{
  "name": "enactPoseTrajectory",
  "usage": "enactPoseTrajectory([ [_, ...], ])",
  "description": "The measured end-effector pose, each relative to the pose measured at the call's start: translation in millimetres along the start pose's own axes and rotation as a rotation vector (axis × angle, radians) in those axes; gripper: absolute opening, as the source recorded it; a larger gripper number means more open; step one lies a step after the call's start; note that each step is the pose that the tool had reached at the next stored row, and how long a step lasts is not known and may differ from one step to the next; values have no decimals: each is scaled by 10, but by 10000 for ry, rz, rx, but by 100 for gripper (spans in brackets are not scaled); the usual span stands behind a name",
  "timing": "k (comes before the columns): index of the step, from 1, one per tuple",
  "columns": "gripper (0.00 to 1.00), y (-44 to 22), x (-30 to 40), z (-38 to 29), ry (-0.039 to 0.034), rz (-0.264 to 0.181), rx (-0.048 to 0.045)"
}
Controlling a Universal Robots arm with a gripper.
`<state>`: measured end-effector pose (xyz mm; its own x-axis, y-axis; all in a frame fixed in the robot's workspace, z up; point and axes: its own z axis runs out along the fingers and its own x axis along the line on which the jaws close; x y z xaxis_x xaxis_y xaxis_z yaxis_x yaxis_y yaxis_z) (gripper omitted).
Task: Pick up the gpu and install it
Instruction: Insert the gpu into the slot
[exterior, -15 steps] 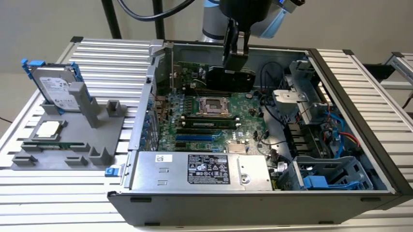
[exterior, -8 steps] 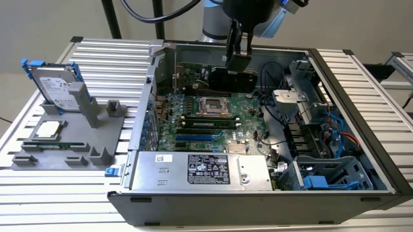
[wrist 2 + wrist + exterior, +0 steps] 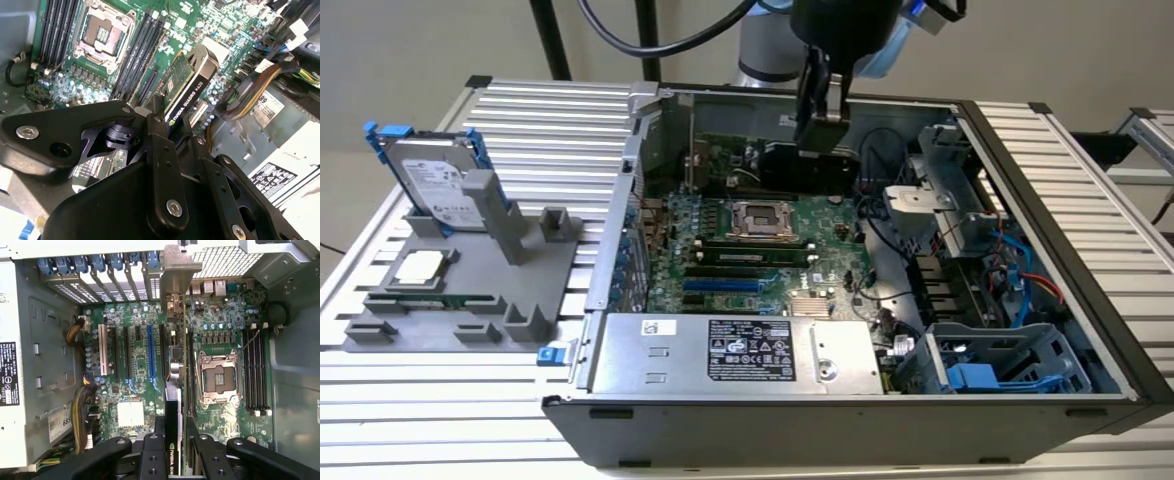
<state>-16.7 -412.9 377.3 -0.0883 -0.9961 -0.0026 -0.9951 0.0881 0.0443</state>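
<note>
Black robot gripper (image 3: 172, 132) hangs inside open grey computer case (image 3: 1041, 180), above green motherboard (image 3: 761, 245). Jaws closed on thin green gpu card with black cooler (image 3: 187, 90), card held edge-on between black fingers (image 3: 152, 450) in both wrist views. In first wrist view, gpu (image 3: 175, 390) sits over expansion slots, beside blue slot (image 3: 150, 352); silver end bracket (image 3: 177, 275) near rear slot covers. On ribbed metal worktop (image 3: 520, 110), at exterior view's left, grey holder (image 3: 480, 270) carries silver hard drive with blue rails (image 3: 434, 180).
</note>
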Motion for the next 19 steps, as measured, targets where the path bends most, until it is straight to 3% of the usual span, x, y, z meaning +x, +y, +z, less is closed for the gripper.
enactPoseTrajectory([
  [8, 0, -15, -1, 102, 18, 0, 15],
  [19, 0, -15, 9, 112, 17, -1, 19],
])
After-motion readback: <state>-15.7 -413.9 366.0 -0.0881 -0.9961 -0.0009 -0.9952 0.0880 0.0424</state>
